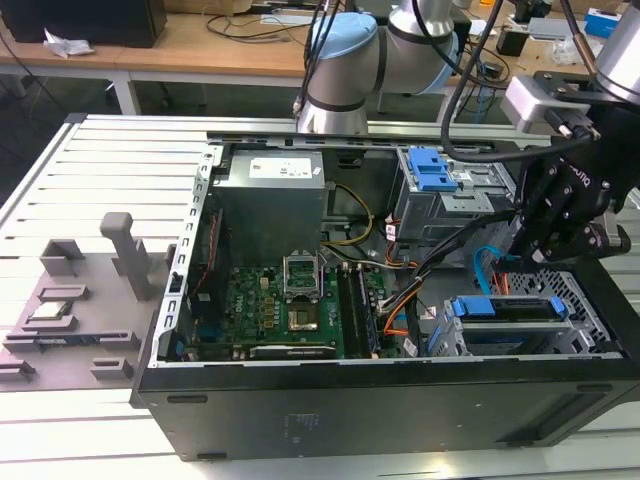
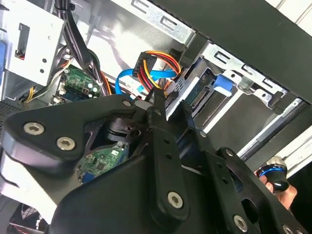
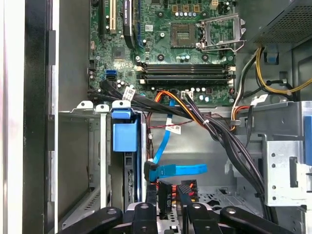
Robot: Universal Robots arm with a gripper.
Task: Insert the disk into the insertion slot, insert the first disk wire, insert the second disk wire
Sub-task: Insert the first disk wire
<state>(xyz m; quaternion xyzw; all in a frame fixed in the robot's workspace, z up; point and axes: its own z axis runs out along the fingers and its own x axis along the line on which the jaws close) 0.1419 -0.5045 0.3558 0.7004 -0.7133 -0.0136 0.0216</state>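
On the slatted counter [image 1: 90, 170] I see the open computer case [image 1: 400, 410]. At its front corner, on the exterior view's right, the insertion slot [image 1: 585, 300] already carries the disk [image 1: 510, 325], its blue frame facing up. My gripper [image 1: 522, 262] hangs just beside the slot. In the first wrist view the fingers [image 3: 145, 214] are open beside a black wire connector [image 3: 165, 195], with a blue cable [image 3: 178, 169] lying near it.

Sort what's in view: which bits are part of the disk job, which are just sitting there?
Job: disk, seated in the insertion slot; blue data cable; black power plug; pincer, nearest the plug.
Idle: motherboard; power supply; blue-latched cage; grey fixture blocks outside the case.
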